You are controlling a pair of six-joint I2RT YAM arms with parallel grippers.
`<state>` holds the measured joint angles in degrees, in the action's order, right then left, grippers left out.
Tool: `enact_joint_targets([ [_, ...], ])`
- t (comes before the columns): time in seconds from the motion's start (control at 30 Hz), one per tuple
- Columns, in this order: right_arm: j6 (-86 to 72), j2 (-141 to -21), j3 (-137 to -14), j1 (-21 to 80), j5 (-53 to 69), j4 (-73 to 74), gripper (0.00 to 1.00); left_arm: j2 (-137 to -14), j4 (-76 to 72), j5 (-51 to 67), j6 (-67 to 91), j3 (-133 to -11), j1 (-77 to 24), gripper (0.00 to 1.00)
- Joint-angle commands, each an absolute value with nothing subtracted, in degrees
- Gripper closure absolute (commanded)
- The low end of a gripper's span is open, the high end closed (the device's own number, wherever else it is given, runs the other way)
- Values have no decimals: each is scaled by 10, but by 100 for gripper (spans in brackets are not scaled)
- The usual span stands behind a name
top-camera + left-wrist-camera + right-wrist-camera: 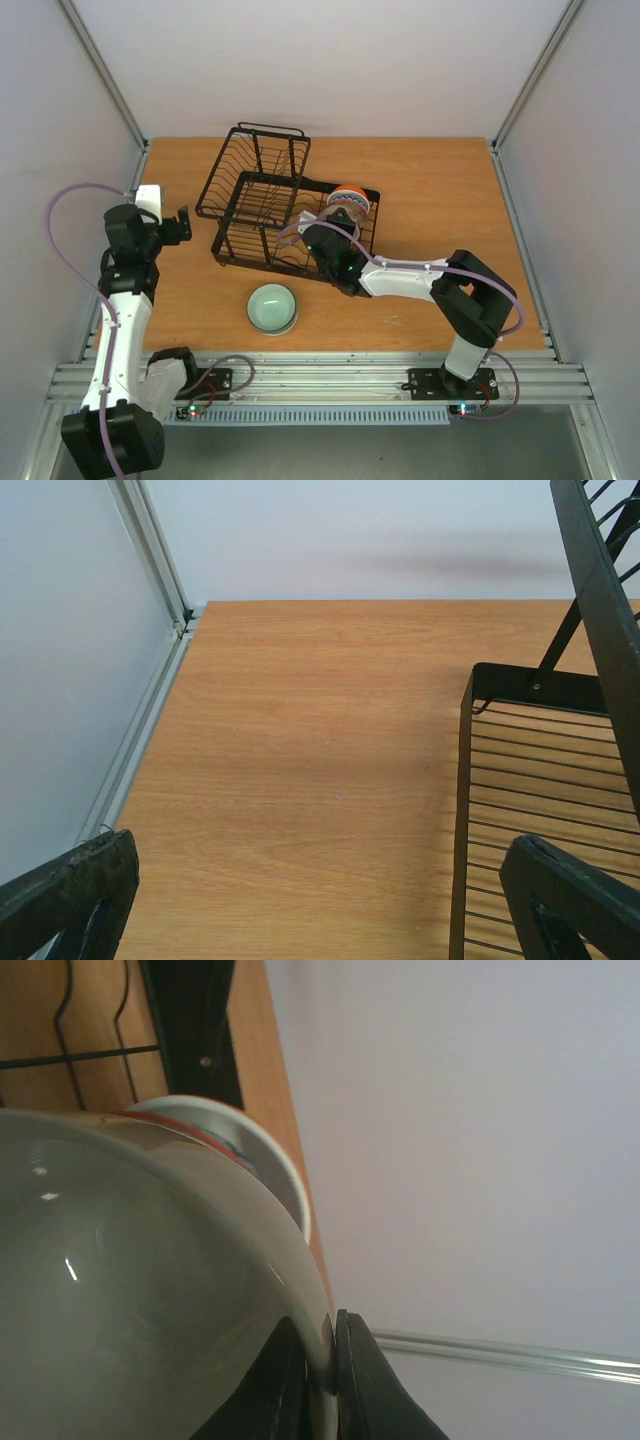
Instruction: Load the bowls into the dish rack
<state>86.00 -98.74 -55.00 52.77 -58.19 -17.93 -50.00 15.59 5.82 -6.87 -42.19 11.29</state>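
Pale bowl (130, 1290) in right claw (327, 1360), above dish rack (270, 180)

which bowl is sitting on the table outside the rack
The pale green bowl, stacked on another bowl on the table. The orange-rimmed bowl sits in the rack; the right gripper holds another bowl there.

A wooden table (430, 180) with an orange-brown grain fills the middle of the scene. White wall panels (320, 60) close it in on the far, left and right sides. Slanted aluminium posts (105, 75) stand at the two far corners. Grooved aluminium rails (330, 375) run along the near edge.
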Motion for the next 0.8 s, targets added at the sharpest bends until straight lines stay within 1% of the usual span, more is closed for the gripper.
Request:
enact_joint_targets([
  [0.0, 831, -1001, -568, 517, -584, -182, 99, -496, 124, 64, -66, -416, 118, 1],
  [0.27, 836, -1017, -588, 488, -576, -187, 99, -497, 124, 65, -66, -415, 118, 0],
  [0.53, 867, -1044, -596, 473, -573, -226, 99, -498, 124, 65, -67, -416, 118, 1],
  [0.67, 918, -1069, -583, 473, -578, -300, 99, -500, 124, 65, -67, -415, 118, 1],
  [0.77, 1009, -1106, -567, 474, -590, -434, 99, -499, 123, 65, -66, -415, 118, 1],
])
